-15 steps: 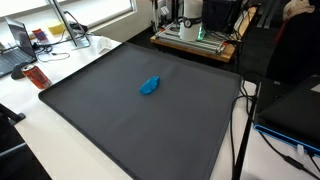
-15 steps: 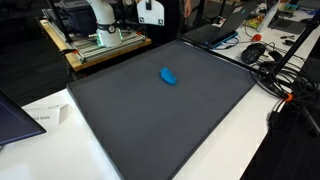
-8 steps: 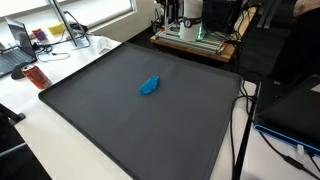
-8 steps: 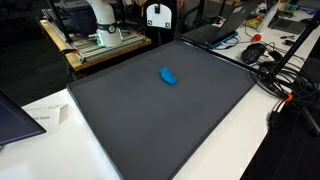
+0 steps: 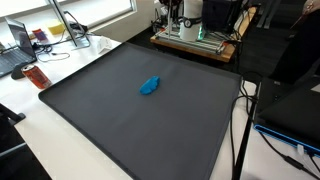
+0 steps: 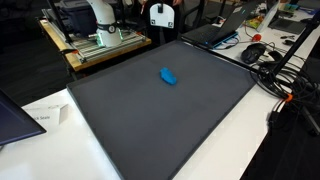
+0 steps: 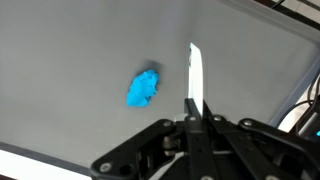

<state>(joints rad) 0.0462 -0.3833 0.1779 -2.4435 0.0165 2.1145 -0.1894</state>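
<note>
1 crumpled blue lump (image 7: 143,88) lies on the grey mat (image 7: 60,50), left of centre in the wrist view. The gripper (image 7: 196,116), fingers pressed together, hangs apart to its right.

Blue lump (image 7: 143,89) at rest on grey mat (image 7: 60,60)
Small, bright blue and irregular, it lies flat near the gripper (image 7: 193,55), untouched, to one side of its fingertips.

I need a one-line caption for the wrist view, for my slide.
Shut gripper over a grey mat, a small blue object lying left of it in frame.
</note>
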